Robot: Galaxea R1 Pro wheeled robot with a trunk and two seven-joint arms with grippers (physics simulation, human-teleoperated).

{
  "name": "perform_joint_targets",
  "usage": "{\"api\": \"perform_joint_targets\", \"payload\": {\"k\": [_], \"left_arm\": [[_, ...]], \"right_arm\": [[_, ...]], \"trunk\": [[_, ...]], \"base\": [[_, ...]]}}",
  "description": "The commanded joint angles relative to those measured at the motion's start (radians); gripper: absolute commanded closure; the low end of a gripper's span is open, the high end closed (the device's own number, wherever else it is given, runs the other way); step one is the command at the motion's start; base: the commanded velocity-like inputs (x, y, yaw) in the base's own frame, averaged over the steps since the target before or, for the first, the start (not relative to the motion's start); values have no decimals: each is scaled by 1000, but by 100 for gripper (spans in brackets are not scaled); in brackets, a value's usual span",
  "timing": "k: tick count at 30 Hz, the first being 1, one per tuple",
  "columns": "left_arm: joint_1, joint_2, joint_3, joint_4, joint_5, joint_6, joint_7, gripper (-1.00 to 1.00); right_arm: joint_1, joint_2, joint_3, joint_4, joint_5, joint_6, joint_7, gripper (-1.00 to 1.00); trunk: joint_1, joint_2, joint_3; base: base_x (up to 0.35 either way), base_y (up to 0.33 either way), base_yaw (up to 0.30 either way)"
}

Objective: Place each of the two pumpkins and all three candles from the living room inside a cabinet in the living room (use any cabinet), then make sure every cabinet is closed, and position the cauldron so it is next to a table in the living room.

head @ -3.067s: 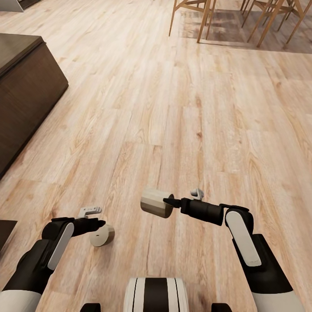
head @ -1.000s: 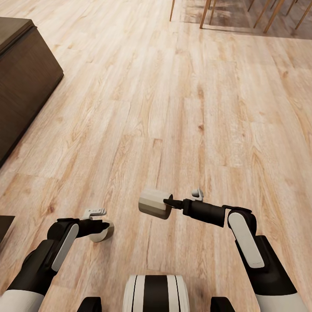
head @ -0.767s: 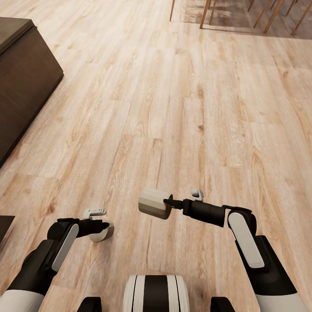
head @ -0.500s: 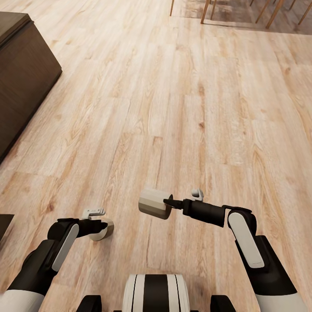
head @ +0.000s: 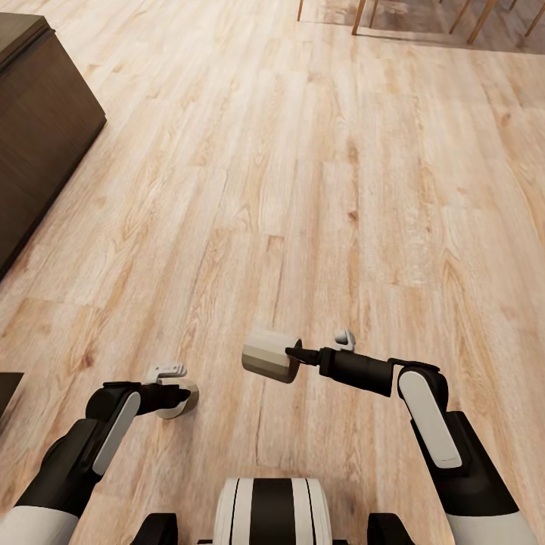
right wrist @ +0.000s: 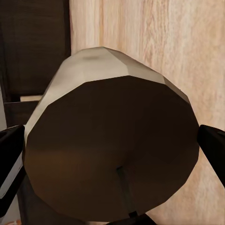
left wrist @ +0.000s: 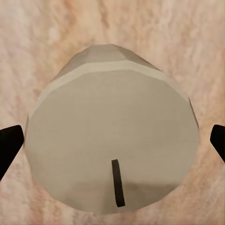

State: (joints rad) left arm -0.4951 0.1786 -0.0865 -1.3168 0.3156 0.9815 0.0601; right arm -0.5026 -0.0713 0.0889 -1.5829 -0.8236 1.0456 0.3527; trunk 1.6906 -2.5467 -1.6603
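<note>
both end effectors are clenched on candles. the right end effector [head: 291,353] sits just below the middle of the head view, its dark fingers closed on the flat wick end of a candle [head: 270,353] that lies on its side in the air, pointing toward the left of the frame. in the right wrist view this candle [right wrist: 112,140] shows large, its wick end in shadow, with the dark fingers [right wrist: 10,157] at either flank. the left end effector [head: 182,393] is at the lower left of the head view and grasps a second candle [head: 182,403], mostly tucked behind the fingers. the left wrist view looks straight at that candle's pale top [left wrist: 112,140] and short dark wick, with black fingertips [left wrist: 9,143] at both edges.

as for progress, two of the three candles are in hand and none is yet stored, as far as these views tell. the dark brown cabinet [head: 38,129] stands at the upper left of the head view, well apart from both arms, with bare wooden floor [head: 318,174] between; whether it is open cannot be told from this angle. the third candle, the pumpkins and the cauldron remain to be dealt with, so most of the task seems to lie ahead.

both arms are bent at the elbow and held low and forward, the right reaching in toward the centre, the left kept close to the robot's side. chair legs [head: 359,15] stand along the top edge.
</note>
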Motion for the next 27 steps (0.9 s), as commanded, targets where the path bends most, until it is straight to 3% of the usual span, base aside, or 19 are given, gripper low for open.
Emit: {"api": "perform_joint_targets", "payload": {"k": [1,6,7,27], "left_arm": [[0,1,-2,-1,7,3,6,-100],[0,1,-2,-1,8,3,6,-100],[0,1,-2,-1,8,3,6,100],[0,1,-1,-2,13,5,1,100]], "right_arm": [[-1,-1,0,0,11,2,11,100],[-1,-1,0,0,11,2,10,100],[-1,0,0,0,11,2,10,100],[-1,0,1,0,11,2,10,100]], "trunk": [[0,0,-1],[0,0,-1],[0,0,-1],[0,0,-1]], "base": [[0,0,0],[0,0,0],[0,0,0],[0,0,0]]}}
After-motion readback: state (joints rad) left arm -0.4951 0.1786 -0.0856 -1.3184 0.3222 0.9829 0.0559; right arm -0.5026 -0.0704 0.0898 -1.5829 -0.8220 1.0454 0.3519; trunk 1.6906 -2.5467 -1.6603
